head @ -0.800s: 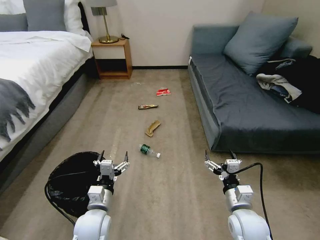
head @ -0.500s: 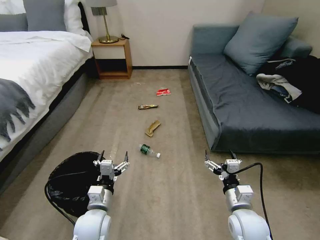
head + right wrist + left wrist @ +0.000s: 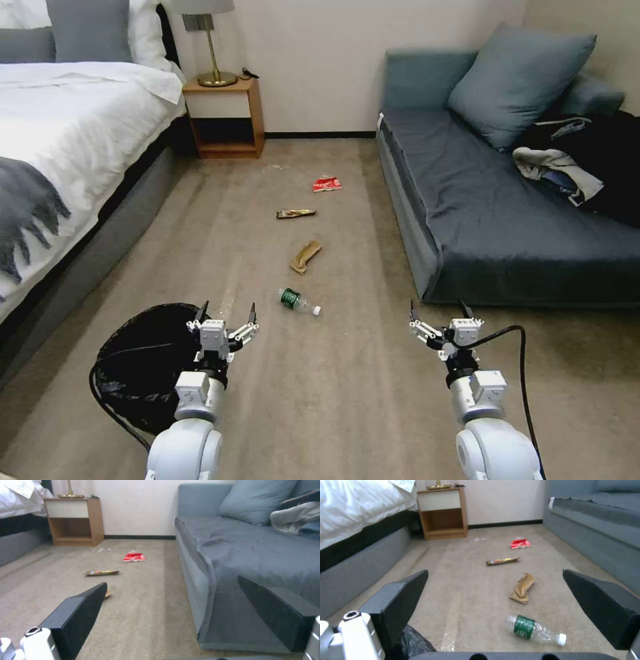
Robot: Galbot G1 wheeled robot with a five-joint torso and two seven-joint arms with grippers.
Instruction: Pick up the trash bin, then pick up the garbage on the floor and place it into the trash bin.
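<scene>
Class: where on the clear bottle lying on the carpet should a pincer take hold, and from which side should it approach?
Grip the bottle across its round body near the green label, coming straight down from above. It lies flat on its side with the white cap pointing toward the sofa, so fingers probably close best across the width, not along the length.

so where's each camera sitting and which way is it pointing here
Head view: high on the robot, looking forward and down the carpet; both arms show, left gripper open beside the trash bin, right gripper open.
Left wrist view: low, facing along the floor past its open fingers at the bottle.
Right wrist view: low, facing the sofa; its fingers frame it.
Shared: all three show the red-and-white packet.
</scene>
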